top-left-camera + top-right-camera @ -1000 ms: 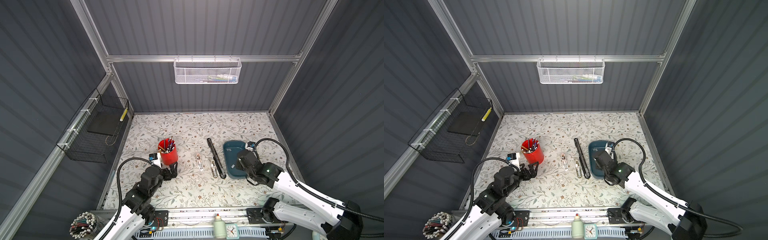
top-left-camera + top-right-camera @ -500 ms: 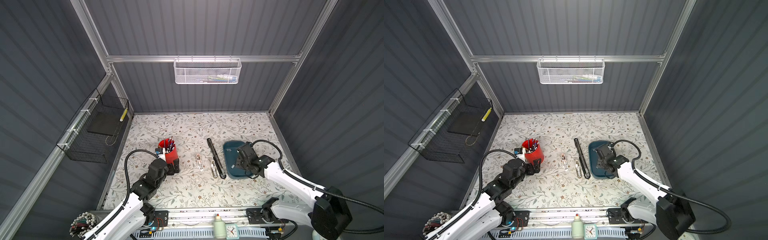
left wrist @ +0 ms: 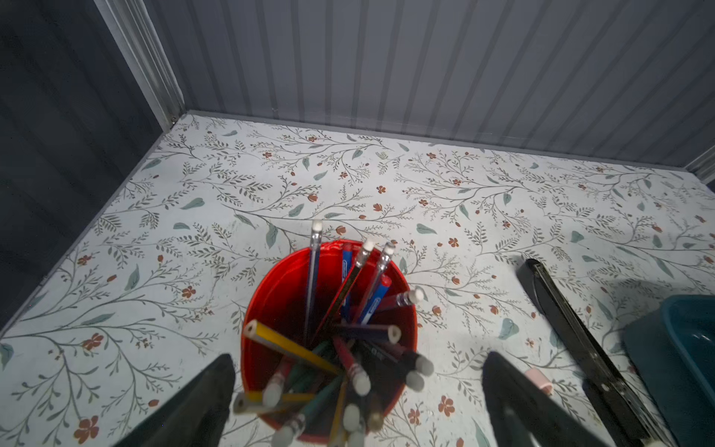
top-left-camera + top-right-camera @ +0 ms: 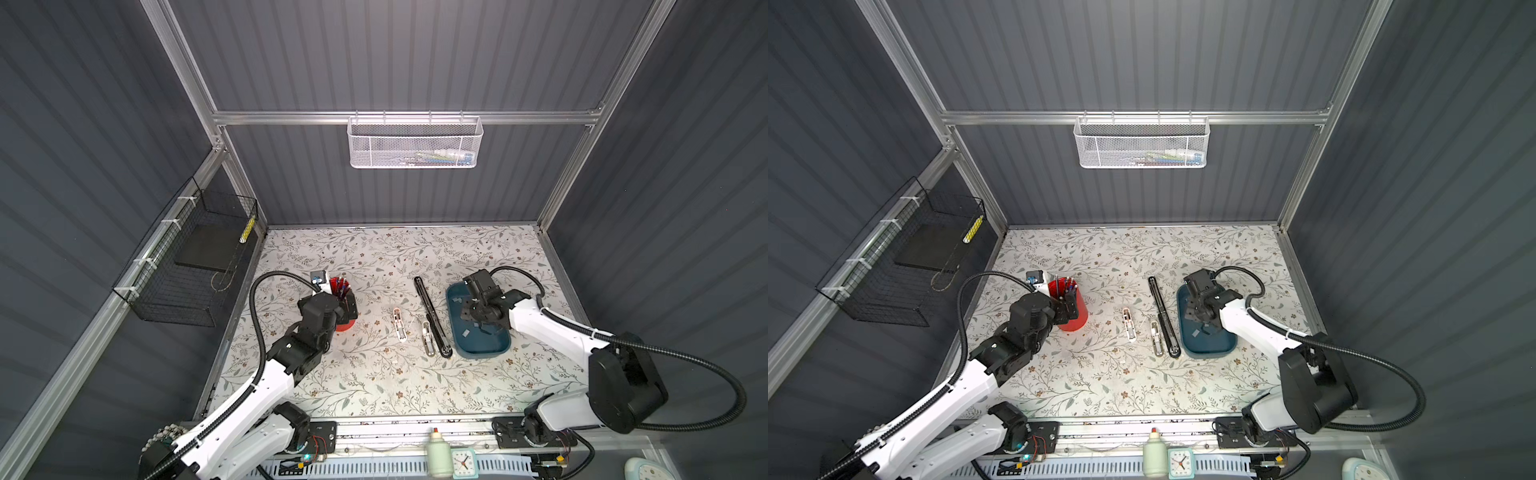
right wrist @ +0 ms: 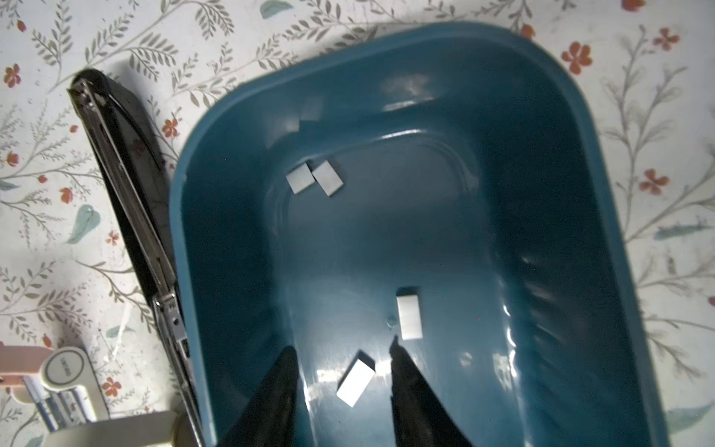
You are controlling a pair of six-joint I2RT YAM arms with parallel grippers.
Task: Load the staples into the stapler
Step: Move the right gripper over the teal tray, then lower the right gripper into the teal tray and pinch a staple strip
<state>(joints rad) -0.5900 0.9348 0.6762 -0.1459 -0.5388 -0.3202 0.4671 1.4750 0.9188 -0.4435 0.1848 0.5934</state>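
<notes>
I have the right gripper (image 5: 344,350) down inside the teal tray (image 5: 182,240), its 2 dark fingers parted, with 1 strip of the staples (image 5: 356,383) lying loose between them and, as far as I can judge, clear of both. The finger bases run off the edge of the wrist view. 3 more grey strips lie on the tray floor: 2 touching side by side near the far wall and 1 alone close to a fingertip. The black stapler (image 5: 127,166), opened out flat, lies along the outside of the tray, right against its rim, and its near end is cut off. In both top views the wrist covers the fingertips, and I make out only a few grey flecks in the tray. The left gripper (image 3: 358,367) is spread wide, its blurred fingers either side of the red cup (image 3: 278,294) of pencils (image 3: 350,278); I cannot tell whether they touch it. On the floral mat (image 4: 374,374) between cup and stapler lie a white object (image 4: 399,325) and a silvery object (image 4: 428,340), both too small to identify.
</notes>
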